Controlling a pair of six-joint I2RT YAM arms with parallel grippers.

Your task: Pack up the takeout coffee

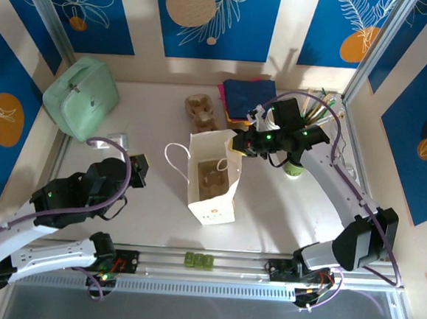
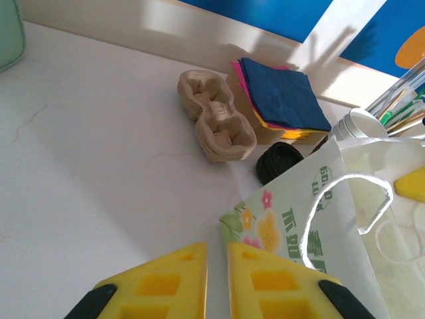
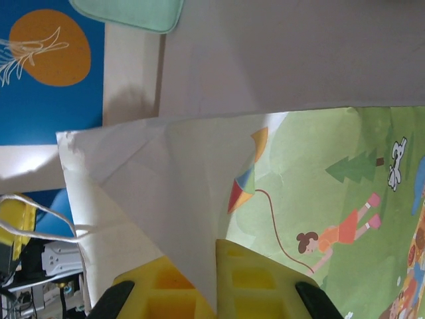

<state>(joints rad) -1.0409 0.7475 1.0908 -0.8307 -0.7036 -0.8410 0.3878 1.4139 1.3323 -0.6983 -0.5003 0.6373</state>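
White table (image 1: 149,221) with paper bag (image 1: 211,204), cup carrier (image 1: 202,111)
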